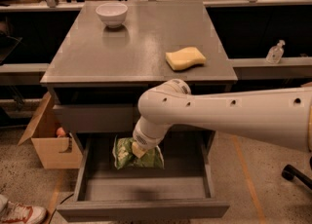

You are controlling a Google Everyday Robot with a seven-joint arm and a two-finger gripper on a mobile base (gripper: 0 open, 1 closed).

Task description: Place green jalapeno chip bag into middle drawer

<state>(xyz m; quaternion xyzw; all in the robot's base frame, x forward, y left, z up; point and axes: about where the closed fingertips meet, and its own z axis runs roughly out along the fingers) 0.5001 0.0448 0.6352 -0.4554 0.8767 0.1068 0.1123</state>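
One white arm (229,116) reaches in from the right and bends down in front of the bench (141,38), with its end effector (138,150) low inside the middle drawer (141,208), which stands pulled out. The end effector sits right on the green jalapeno chip bag (123,154); whether it is clamped on the bag or loose cannot be told. The bag is inside the drawer, toward the back of the grey tray and a little left of its middle, crinkled, with pale patches showing. The front half of the tray is bare grey floor. Directly above, the upper drawer front (92,118) is closed. On the bench top a white bowl (111,13) stands near the far left corner and a yellow sponge (185,58) lies near the right front edge, well apart. A cardboard box (46,142) sits on the floor to the left of the cabinet.
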